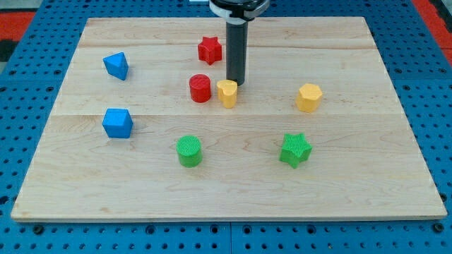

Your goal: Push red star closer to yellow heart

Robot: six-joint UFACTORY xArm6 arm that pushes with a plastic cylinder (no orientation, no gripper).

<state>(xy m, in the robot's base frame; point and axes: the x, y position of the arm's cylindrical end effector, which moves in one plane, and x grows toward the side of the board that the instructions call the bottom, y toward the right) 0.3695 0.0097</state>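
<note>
The red star [210, 49] lies near the view's top centre of the wooden board. The yellow heart [227, 92] lies below it and slightly to the right, next to a red cylinder [200, 88] on its left. My tip [235, 84] comes down just above and right of the yellow heart, touching or almost touching its top edge. The tip is to the right of and below the red star, apart from it.
A blue triangular block [116, 65] and a blue cube [117, 123] lie at the left. A green cylinder [189, 151] and a green star [295, 149] lie near the bottom. A yellow hexagon [309, 97] lies at the right. The board [381, 176] sits on a blue pegboard.
</note>
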